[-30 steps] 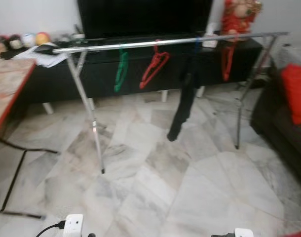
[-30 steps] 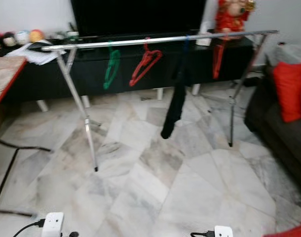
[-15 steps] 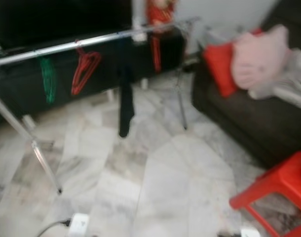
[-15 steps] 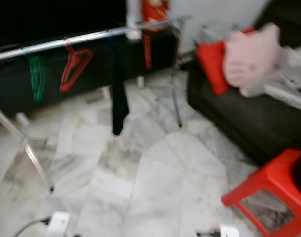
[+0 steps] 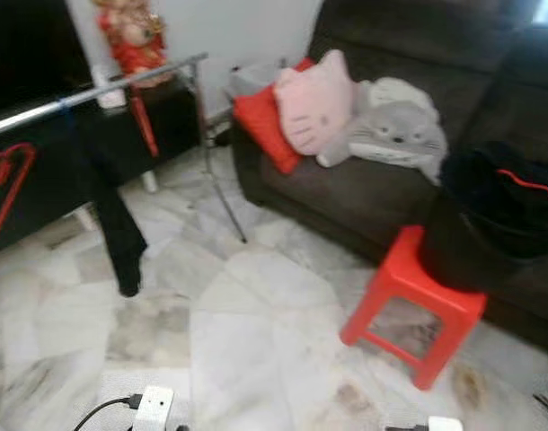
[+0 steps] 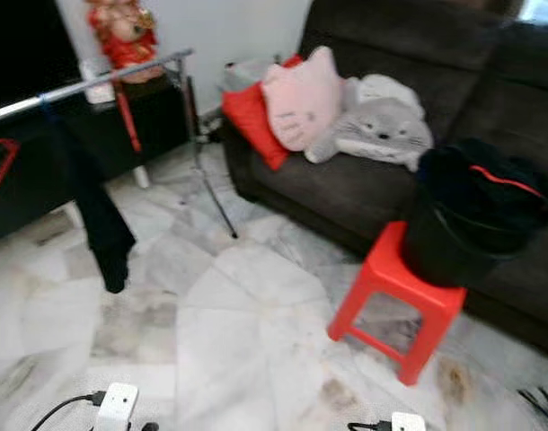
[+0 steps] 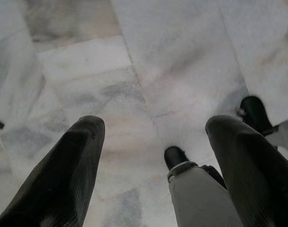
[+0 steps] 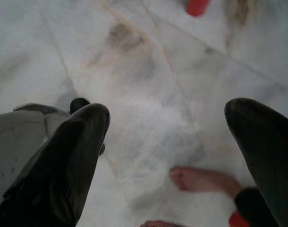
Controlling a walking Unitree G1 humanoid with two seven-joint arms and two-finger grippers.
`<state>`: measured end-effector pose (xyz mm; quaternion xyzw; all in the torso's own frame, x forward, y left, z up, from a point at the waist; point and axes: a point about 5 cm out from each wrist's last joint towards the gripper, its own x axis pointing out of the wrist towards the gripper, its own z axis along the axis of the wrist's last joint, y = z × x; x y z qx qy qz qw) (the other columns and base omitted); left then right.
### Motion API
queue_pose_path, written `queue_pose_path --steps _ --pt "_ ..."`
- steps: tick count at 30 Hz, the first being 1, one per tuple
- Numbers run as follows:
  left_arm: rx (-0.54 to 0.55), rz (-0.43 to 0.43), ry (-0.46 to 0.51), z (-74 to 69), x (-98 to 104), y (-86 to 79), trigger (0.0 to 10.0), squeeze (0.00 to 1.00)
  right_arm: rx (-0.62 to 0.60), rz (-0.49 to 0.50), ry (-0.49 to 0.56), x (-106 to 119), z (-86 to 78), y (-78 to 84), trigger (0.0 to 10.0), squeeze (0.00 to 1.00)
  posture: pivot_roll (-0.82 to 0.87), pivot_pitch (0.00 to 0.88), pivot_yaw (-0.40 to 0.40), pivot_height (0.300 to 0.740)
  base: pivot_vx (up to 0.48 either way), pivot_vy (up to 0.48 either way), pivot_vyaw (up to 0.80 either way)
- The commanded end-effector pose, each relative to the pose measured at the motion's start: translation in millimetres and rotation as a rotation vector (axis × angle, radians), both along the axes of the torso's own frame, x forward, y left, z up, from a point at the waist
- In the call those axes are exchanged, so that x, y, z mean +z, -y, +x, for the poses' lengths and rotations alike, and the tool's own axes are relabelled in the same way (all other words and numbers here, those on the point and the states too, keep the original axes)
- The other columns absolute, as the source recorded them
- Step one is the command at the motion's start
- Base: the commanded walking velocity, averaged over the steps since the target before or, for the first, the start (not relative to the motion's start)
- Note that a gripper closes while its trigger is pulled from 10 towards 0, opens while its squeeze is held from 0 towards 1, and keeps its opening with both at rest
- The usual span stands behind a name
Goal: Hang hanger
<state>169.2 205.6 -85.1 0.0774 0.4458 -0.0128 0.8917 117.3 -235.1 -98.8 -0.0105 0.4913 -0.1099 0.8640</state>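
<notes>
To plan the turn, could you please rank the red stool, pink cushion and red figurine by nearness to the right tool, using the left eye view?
1. Red stool, right foreground.
2. Pink cushion, on the sofa.
3. Red figurine, far left.

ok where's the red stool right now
In the eye views the red stool stands on the marble floor at the right, just in front of the dark sofa, with a black bucket resting on its seat.
</notes>
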Motion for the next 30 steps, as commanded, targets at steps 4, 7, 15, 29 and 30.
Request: queue_pose_path --steps 4,7,15,29,30 --pt "-0.055 0.020 -0.014 -1.7 -0.7 -0.4 10.0 0.00 -0.009 -0.008 0.010 1.9 2.6 4.4 10.0 0.00 -0.10 0.000 0.013 0.740 0.000 0.000 -0.80" --pt "-0.057 0.022 -0.013 -1.9 -0.9 0.6 10.0 0.00 -0.018 -0.012 0.014 2.9 1.3 9.2 10.0 0.00 -0.10 0.000 0.015 0.740 0.000 -0.245 -0.80" --pt "-0.042 0.004 -0.020 -2.7 -1.9 2.4 10.0 0.00 -0.028 -0.019 0.015 4.2 -1.1 16.2 10.0 0.00 -0.10 0.000 0.015 0.740 0.000 -0.120 -0.80" --pt "-0.030 -0.032 -0.021 -2.7 -2.1 4.3 10.0 0.00 -0.033 -0.007 0.054 4.5 11.1 2.1 10.0 0.00 -0.10 0.000 0.020 0.740 0.000 0.000 -0.34" --pt "-0.029 -0.032 -0.019 -2.3 -1.9 3.9 10.0 0.00 -0.032 -0.006 0.055 4.4 12.2 0.4 10.0 0.00 -0.10 0.000 0.020 0.740 0.000 0.000 0.00"
